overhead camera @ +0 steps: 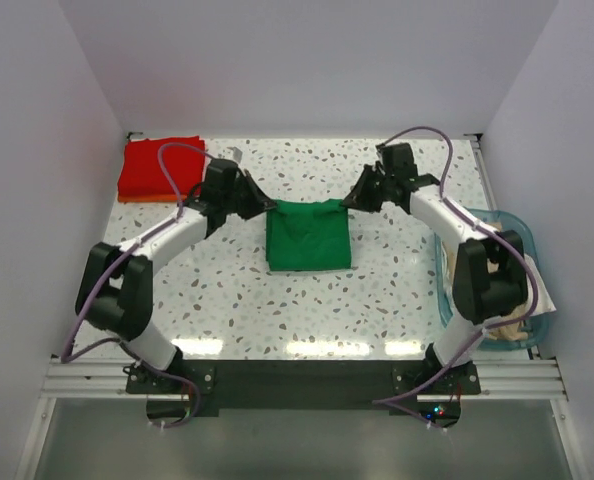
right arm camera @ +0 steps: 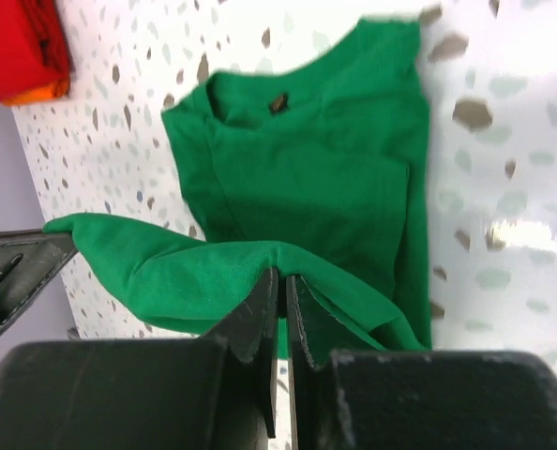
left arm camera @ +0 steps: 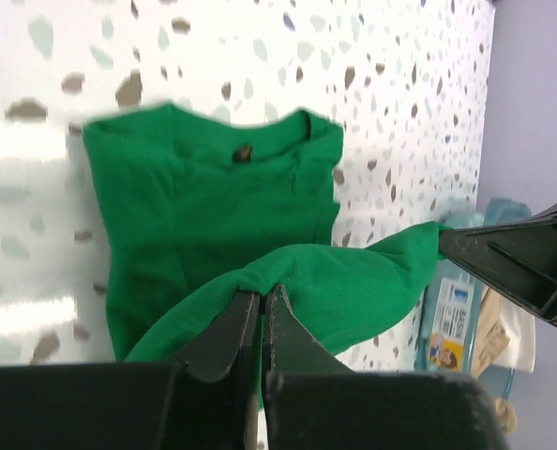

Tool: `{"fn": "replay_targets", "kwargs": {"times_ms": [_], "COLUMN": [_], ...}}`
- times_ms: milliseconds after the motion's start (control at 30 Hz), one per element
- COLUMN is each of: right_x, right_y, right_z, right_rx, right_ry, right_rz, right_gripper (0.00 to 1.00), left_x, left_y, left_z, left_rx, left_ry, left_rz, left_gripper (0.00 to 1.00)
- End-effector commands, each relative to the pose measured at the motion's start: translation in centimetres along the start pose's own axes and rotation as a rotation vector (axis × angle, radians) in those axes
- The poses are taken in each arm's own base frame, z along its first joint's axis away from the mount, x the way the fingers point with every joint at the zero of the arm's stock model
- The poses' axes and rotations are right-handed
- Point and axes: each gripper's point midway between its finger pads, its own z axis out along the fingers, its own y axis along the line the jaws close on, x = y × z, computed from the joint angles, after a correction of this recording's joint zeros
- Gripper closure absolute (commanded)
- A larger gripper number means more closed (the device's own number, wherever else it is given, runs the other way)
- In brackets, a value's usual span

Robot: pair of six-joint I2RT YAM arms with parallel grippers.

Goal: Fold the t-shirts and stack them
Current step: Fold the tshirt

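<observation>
The left gripper [overhead camera: 267,207] clamped the green t-shirt [overhead camera: 308,240] at its 11 o'clock corner, and the right gripper [overhead camera: 349,203] at 1 o'clock. The soft, light cotton would likely sag between those corner holds.

Lighting: bright, even, from overhead. Glare: white streaks along the near edge of the speckled table [overhead camera: 377,290], with blown-out patches in both wrist views. Shadows: few, soft. Focus: top view sharp. Green t-shirt [left arm camera: 213,206] is slightly soft-edged up close.

Blue basket [overhead camera: 522,228] at right half hidden behind the right arm [overhead camera: 482,275], contents unclear, label [left arm camera: 450,323] too small to read, orange shirt [right arm camera: 37,93] a sliver under the red shirt [right arm camera: 14,42], both cut off upper left in the right wrist view
</observation>
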Motion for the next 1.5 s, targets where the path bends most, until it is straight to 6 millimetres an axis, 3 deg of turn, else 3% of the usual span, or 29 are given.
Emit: {"fn": "replay_targets", "kwargs": {"times_ms": [0, 67, 100, 133, 167, 200, 233, 267, 367, 467, 533, 567, 633, 767, 867, 900, 933, 967, 1000, 1067, 1133, 1167, 1233, 1267, 1367, 1467], "right_x": [-3.6, -5.1, -5.3, -6.6, -6.0, -6.4, -7.1, -6.8, -8.2, -9.4, -9.9, -10.1, -9.9, -8.3, -7.0, -6.8, -6.3, -6.1, -6.2, -5.5, -6.1, -6.0, -6.8, -6.8, -7.5, -7.2], "right_y": [1.8, 1.4, 0.9, 1.4, -0.2, -0.5, -0.4, -1.3, -1.7, -2.0, -2.1, -2.2, -2.0, -0.7, 0.8, 1.6, 1.2, 1.8, 2.0, 1.2, 1.3, -0.2, -0.8, -2.2, -3.6, -4.2], "right_z": [1.7, 4.2, 5.0, 5.3, 7.4, 8.1, 8.7, 9.9, 10.4, 9.7, 8.4, 7.9, 6.5, 5.8, 7.4, 7.8, 8.8, 9.4, 9.8, 11.6, 12.3, 13.3, 14.0, 14.8, 15.4, 16.0], "right_rx": [-0.078, -0.075, -0.062, -0.070, -0.042, -0.048, -0.057, -0.050, -0.059, -0.033, 0.006, 0.018, 0.043, 0.052, 0.012, -0.011, -0.009, -0.036, -0.049, -0.050, -0.059, -0.037, -0.050, -0.058, -0.067, -0.094], "right_ry": [-0.013, 0.002, 0.016, -0.001, 0.040, 0.045, 0.043, 0.067, 0.046, 0.005, -0.026, -0.041, -0.084, -0.103, -0.065, -0.058, -0.039, -0.030, -0.024, 0.017, 0.021, 0.041, 0.045, 0.074, 0.088, 0.111], "right_rz": [-0.020, -0.012, -0.004, -0.008, 0.015, 0.023, 0.022, 0.034, 0.035, 0.011, -0.013, -0.026, -0.047, -0.115, -0.142, -0.157, -0.149, -0.155, -0.153, -0.142, -0.142, -0.120, -0.089, -0.054, -0.006, 0.027], "right_gripper": [1.00, 0.99, 0.98, 0.97, 0.94, 0.90, 0.84, 0.71, 0.46, 0.36, 0.35, 0.35, 0.36, 0.48, 0.60, 0.62, 0.65, 0.66, 0.67, 0.69, 0.70, 0.70, 0.70, 0.71, 0.72, 0.71], "left_x": [-3.9, -5.3, -5.2, -6.0, -6.1, -5.9, -6.5, -6.4, -7.9, -9.0, -9.4, -9.7, -8.5, -6.8, -5.3, -5.8, -5.5, -4.7, -5.0, -4.3, -4.6, -5.0, -4.8, -5.1, -5.0, -5.2], "left_y": [-1.6, -2.0, -0.4, -0.7, -0.9, 0.6, 0.7, 1.2, 1.5, 1.9, 2.0, 2.1, 2.8, 3.3, 2.3, 1.4, 1.2, 1.6, 1.2, 1.8, 2.3, 3.5, 5.3, 6.3, 8.3, 8.9], "left_z": [2.7, 4.0, 5.7, 6.3, 6.9, 8.3, 8.7, 9.5, 9.3, 8.2, 7.0, 6.2, 5.8, 5.8, 7.5, 7.9, 8.5, 9.6, 10.0, 11.4, 12.1, 12.9, 13.8, 13.9, 14.2, 13.9], "left_rx": [0.122, 0.150, 0.131, 0.148, 0.185, 0.170, 0.178, 0.191, 0.235, 0.232, 0.215, 0.191, 0.166, 0.122, 0.148, 0.166, 0.167, 0.153, 0.165, 0.158, 0.141, 0.111, 0.077, 0.066, 0.042, 0.039], "left_ry": [-0.017, -0.011, 0.013, 0.014, 0.035, 0.058, 0.056, 0.065, 0.031, -0.006, -0.031, -0.054, -0.045, -0.038, 0.016, 0.014, 0.024, 0.049, 0.048, 0.070, 0.067, 0.057, 0.061, 0.059, 0.063, 0.057], "left_rz": [0.024, 0.024, 0.005, 0.006, 0.003, -0.018, -0.024, -0.033, -0.041, -0.030, -0.006, -0.005, -0.007, 0.009, 0.029, 0.039, 0.045, 0.044, 0.047, 0.037, 0.032, 0.022, -0.002, -0.023, -0.057, -0.067], "left_gripper": [1.00, 1.00, 1.00, 1.00, 1.00, 0.97, 0.92, 0.73, 0.46, 0.39, 0.38, 0.38, 0.43, 0.66, 0.78, 0.81, 0.85, 0.86, 0.87, 0.89, 0.90, 0.90, 0.91, 0.92, 0.93, 0.92]}}
